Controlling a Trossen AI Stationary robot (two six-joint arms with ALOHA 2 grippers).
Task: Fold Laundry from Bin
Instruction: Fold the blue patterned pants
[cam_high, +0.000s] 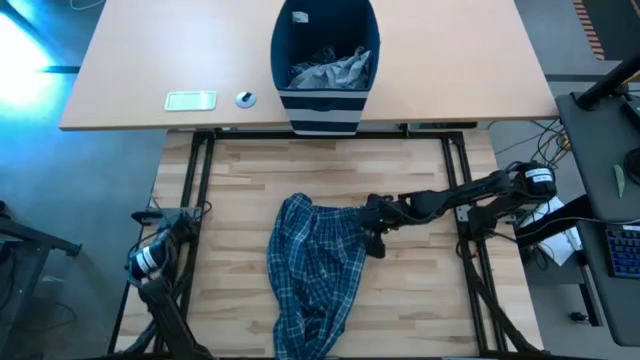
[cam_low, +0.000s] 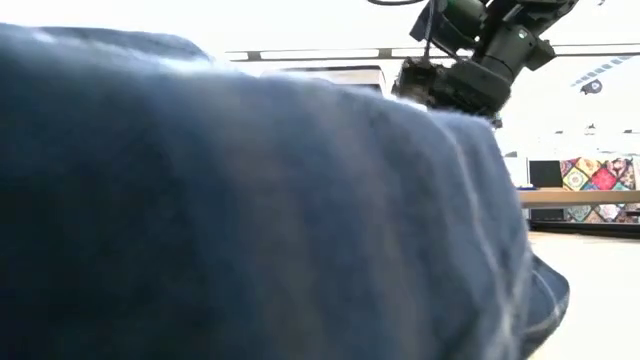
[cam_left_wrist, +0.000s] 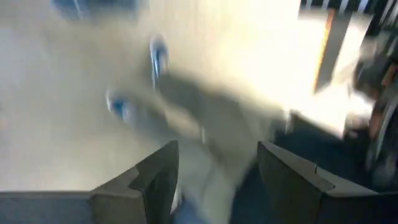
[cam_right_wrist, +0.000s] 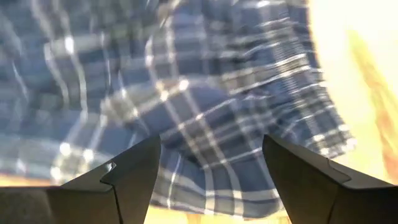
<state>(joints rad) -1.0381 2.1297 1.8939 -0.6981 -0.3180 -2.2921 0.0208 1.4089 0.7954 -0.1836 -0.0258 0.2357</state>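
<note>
Plaid trousers (cam_high: 315, 268) lie lengthwise, running away from the bin (cam_high: 326, 68), which holds grey cloth (cam_high: 330, 70). Right gripper (cam_high: 372, 236) jaws open over them; left gripper (cam_high: 150, 258) jaws open.

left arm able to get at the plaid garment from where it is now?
Probably yes: the left gripper is moving, open, off the table's near edge, and bare tabletop lies between it and the plaid garment. The right gripper is at the far side.

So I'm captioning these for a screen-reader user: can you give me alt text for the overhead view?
A blue-and-white plaid garment lies spread on the wooden work table, with the right gripper at its right edge, fingers open. The left arm moves at the table's left side. Beyond stands a navy striped bin holding grey cloth.
</note>
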